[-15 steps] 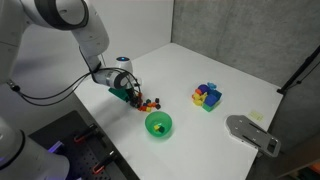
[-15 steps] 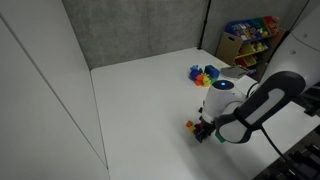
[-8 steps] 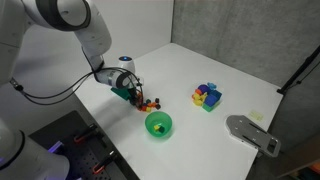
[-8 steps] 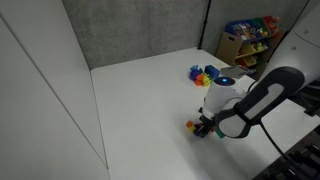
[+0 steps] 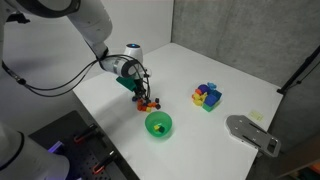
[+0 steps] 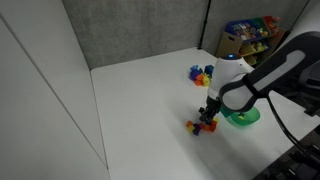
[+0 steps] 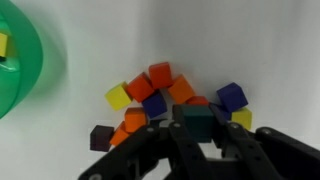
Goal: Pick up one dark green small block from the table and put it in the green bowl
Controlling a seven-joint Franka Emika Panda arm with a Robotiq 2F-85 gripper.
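Note:
In the wrist view my gripper (image 7: 197, 126) is shut on a dark green small block (image 7: 197, 120), which sits between the two black fingers. It hangs just above a heap of tiny red, orange, yellow and purple blocks (image 7: 155, 92). In both exterior views the gripper (image 5: 138, 92) (image 6: 211, 112) is lifted a little off the white table (image 5: 235, 68), over that heap (image 5: 150, 103) (image 6: 203, 125). The green bowl (image 5: 149, 123) (image 6: 248, 118) stands close beside the heap; the wrist view shows its wall (image 7: 38, 60) at the left edge.
A cluster of bigger yellow, blue and purple blocks (image 5: 207, 96) (image 6: 202, 74) lies further along the table. A grey flat device (image 5: 252, 133) sits by the table's corner. A shelf of toys (image 6: 250, 40) stands behind the table.
The fingers have shut on the dark green block at the heap, and the arm has risen from the table with it, shifting slightly toward the bowl.

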